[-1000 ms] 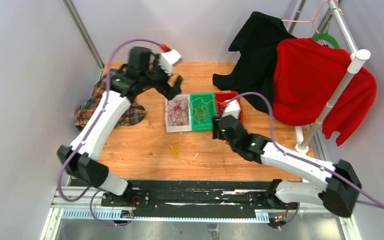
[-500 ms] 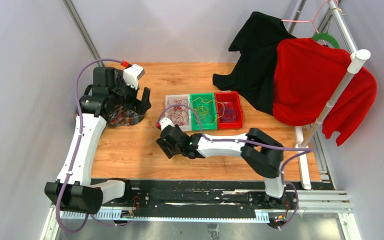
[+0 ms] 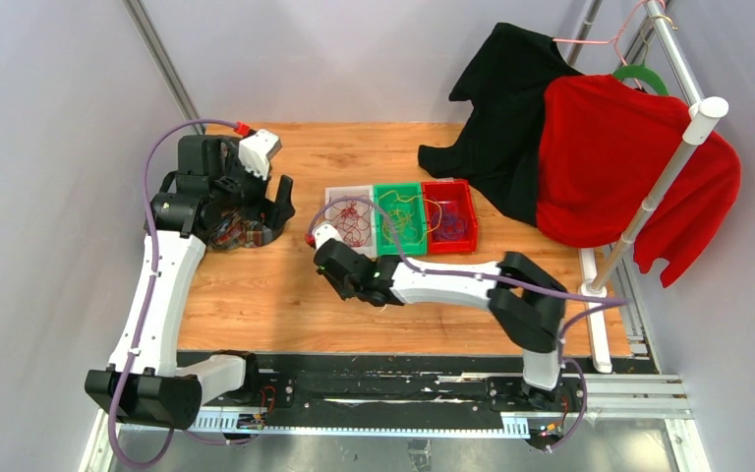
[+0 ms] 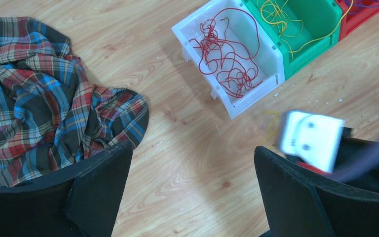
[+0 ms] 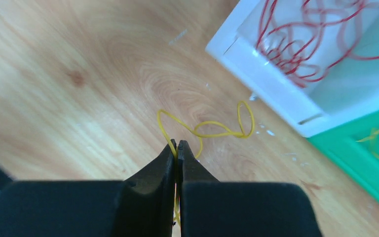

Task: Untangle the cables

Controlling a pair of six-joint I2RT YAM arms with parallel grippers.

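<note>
**A:** From above, where do the pincers stand?

**B:** The left pincer point(image 3: 267, 208) hangs wide open and empty over the edge of a plaid cloth point(image 3: 244, 234). The right pincer point(image 3: 342, 283) is low over the worktop point(image 3: 256, 285), just short of the white bin point(image 3: 364, 252). Its jaws are hidden here.

**A:** And the cables?

**B:** Beyond the right pincer: red cables point(image 3: 354, 218) in the white bin, yellow cables point(image 3: 400, 218) in the green bin point(image 3: 398, 187), purple cables point(image 3: 454, 224) in the red bin point(image 3: 449, 184).

**A:** The left wrist view?

**B:** Both fingers point(image 4: 98, 192) stand far apart with nothing between them. The cloth lies beside one finger, and the white bin with its red tangle is ahead to the right.

**A:** The right wrist view?

**B:** The fingertips point(image 5: 165, 158) are pressed together, pinching one yellow cable point(image 5: 205, 132). Its loops hang above the wood just ahead of them, the white bin farther ahead to the right
</note>
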